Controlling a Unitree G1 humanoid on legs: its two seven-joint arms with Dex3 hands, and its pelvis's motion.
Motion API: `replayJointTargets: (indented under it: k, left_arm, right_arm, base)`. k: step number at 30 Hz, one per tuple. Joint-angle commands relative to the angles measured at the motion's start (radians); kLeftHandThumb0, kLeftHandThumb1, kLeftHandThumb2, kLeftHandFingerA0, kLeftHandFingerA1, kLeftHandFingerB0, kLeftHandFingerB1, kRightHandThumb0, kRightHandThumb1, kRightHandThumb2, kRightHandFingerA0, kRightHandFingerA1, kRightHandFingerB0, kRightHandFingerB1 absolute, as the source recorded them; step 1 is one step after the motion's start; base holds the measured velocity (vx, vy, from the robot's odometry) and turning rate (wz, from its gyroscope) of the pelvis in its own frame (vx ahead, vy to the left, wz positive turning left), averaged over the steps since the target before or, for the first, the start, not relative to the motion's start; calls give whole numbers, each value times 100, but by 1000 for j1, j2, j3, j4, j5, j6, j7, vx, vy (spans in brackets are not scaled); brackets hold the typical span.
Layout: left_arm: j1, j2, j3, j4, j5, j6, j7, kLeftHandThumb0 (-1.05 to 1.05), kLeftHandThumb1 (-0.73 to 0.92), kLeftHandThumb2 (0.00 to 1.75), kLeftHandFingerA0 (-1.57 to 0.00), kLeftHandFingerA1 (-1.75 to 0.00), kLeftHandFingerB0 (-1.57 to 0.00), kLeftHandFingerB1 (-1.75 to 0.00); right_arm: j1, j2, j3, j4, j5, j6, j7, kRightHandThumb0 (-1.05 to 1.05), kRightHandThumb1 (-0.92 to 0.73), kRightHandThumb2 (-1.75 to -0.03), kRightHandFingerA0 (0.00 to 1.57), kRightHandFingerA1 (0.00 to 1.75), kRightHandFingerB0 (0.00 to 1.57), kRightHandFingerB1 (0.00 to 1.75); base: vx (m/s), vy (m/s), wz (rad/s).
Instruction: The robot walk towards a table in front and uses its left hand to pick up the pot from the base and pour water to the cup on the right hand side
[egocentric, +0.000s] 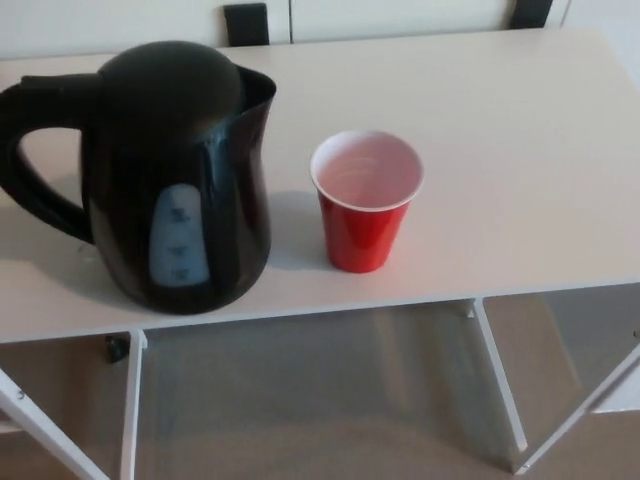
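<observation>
A black electric kettle (170, 175) stands upright on the white table (520, 150), at its left front. Its handle (25, 160) points left and its spout faces right, with a pale water window on its side. A red plastic cup (365, 200) with a white inside stands upright just right of the kettle, a small gap between them. The base under the kettle cannot be made out. Neither of my hands shows in the head view.
The table's front edge (300, 310) runs across the middle of the picture, with white legs (500, 375) and brown floor below. Two dark strips show behind the far edge. A small dark object (117, 347) lies on the floor at left.
</observation>
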Motion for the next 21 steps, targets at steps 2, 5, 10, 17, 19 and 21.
replayJointTargets:
  k: [2,5,10,17,19,21]
  left_arm:
    - [-11,2,-11,-23,1,22,16,8,57,99,-16,-58,-1,-47]
    - [-26,9,-17,-11,4,27,22,8,79,67,-14,-50,-4,-31]
    - [-58,11,-16,-22,-8,37,25,7,54,98,-16,-57,-1,-48]
    - [-33,7,-10,-51,-6,46,41,7,54,98,-16,-57,-1,-48]
    - [-44,12,-9,-57,-8,53,45,7,54,98,-16,-57,-1,-48]
    - [-75,13,-10,-61,-11,63,55,7,54,98,-16,-57,-1,-48]
  right_arm:
    - [-5,-18,0,-15,5,-10,5,-8,-65,-59,27,46,11,34]
    - [2,-12,27,-32,-21,-44,-9,-9,-66,-59,26,47,11,34]
    - [-61,-18,5,-19,13,8,-29,-6,-46,-90,23,56,7,48]
    - [-51,-20,-18,18,18,7,-19,-6,-46,-90,23,56,7,48]
    - [-62,-15,-20,18,18,8,-22,-6,-46,-90,23,56,7,48]
    - [-91,-15,-22,15,21,15,-29,-6,-46,-90,23,56,7,48]
  base:
    - [18,-15,3]
    - [-5,-45,5]
    - [0,0,0]
    - [0,0,0]
    - [0,0,0]
    - [0,0,0]
